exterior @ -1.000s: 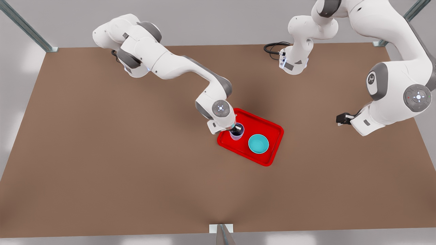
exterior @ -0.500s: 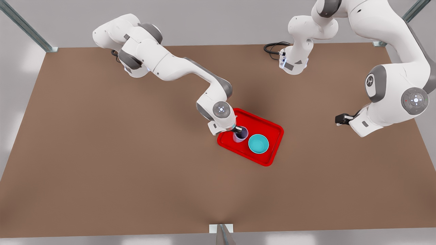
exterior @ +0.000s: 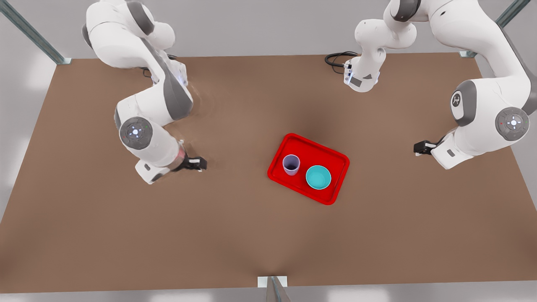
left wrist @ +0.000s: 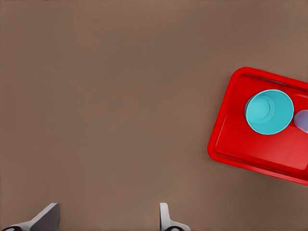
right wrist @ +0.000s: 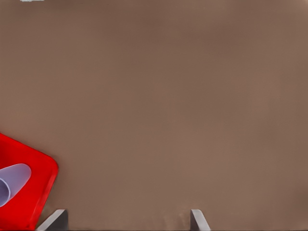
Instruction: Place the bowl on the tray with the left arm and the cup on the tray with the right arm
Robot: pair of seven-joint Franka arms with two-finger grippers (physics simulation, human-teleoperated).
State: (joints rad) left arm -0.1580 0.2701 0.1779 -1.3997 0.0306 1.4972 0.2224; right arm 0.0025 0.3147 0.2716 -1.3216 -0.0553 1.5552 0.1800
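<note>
The red tray (exterior: 331, 161) lies on the brown table near the middle. On it stand the lilac cup (exterior: 291, 164), upright, and the teal bowl (exterior: 318, 177) beside it, close but apart. My right gripper (exterior: 200, 163) hangs over bare table off the front view's left of the tray, open and empty. In the right wrist view its fingertips (right wrist: 55, 219) stand wide apart, with the cup (right wrist: 12, 182) and a tray corner (right wrist: 41, 168) at the edge. My left gripper (exterior: 419, 147) waits on the front view's right, open; its wrist view shows the bowl (left wrist: 268, 111) on the tray (left wrist: 231, 144).
The brown table (exterior: 126, 235) spreads wide around the tray. A black cable (exterior: 335, 58) loops by the arm base at the back. Metal frame posts (exterior: 33, 35) stand at the back corners, and a bracket (exterior: 272, 285) sits at the front edge.
My right gripper let go of the cup and pulled far back toward the front view's left. The cup now stands free on the tray. The left arm barely moved.
</note>
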